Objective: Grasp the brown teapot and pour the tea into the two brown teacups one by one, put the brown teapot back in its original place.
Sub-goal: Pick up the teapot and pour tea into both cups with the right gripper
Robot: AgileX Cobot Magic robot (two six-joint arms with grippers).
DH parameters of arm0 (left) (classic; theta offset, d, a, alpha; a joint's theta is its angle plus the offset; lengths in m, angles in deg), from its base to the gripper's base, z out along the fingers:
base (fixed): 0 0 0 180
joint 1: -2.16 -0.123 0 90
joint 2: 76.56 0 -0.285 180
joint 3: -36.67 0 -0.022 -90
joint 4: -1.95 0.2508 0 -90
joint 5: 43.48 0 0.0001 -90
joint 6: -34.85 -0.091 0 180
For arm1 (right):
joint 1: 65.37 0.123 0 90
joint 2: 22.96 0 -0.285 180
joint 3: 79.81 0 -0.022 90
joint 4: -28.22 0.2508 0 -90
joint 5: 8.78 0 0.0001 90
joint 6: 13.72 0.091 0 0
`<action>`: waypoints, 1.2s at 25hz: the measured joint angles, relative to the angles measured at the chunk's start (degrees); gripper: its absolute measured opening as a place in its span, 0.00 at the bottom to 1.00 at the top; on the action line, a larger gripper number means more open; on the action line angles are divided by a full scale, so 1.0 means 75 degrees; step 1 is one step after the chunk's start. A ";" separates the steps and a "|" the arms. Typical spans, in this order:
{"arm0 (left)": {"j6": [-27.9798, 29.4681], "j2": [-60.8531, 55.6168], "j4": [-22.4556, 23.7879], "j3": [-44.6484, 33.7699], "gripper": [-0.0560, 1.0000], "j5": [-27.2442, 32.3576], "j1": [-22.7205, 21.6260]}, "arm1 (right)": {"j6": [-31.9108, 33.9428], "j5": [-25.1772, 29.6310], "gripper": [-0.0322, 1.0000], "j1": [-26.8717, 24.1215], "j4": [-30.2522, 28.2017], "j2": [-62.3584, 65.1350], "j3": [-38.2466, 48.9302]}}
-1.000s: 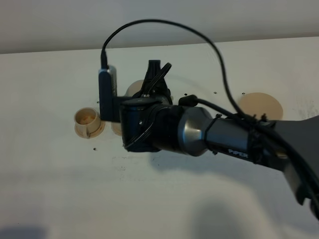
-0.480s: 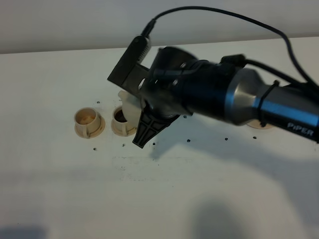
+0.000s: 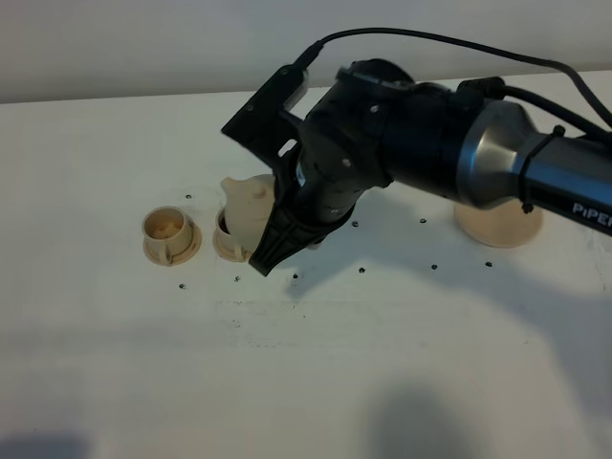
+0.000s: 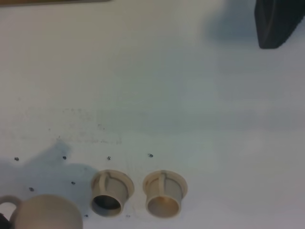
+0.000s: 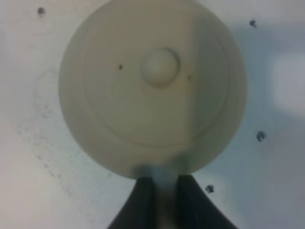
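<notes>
**While Clamped by Its Handle, the Teapot Tips Over a Cup**

Only the right wrist view shows the right gripper pinching the brown teapot by its handle, knob facing the lens. From above, the pot leans over the right-hand teacup, with the coaster well apart. The left wrist view shows that cup dark inside and the left-hand teacup tan. Lettering on the right arm reads "PiPE", cut off. The left gripper shows only a dark edge, so its state cannot be told.

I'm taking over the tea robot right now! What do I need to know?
Right gripper: shut on the handle of the brown teapot, which is held up and tilted by the near teacup.
Left gripper: only partly in view.
The near teacup looks dark inside. The far teacup looks pale, so I can't tell if it's filled.
The coaster is off to the right.
Left to do: finish pouring, then put the teapot back on the coaster.
</notes>
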 joint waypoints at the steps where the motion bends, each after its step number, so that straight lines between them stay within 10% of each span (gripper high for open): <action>1: 0.0000 0.0000 0.0000 0.0000 0.37 0.0000 0.0000 | 0.0000 0.0000 0.13 -0.0067 0.0016 -0.0024 0.0000; 30: 0.0000 0.0000 0.0000 0.0000 0.37 0.0000 0.0000 | -0.0232 -0.1096 0.13 -0.0731 0.0376 -0.1124 0.0673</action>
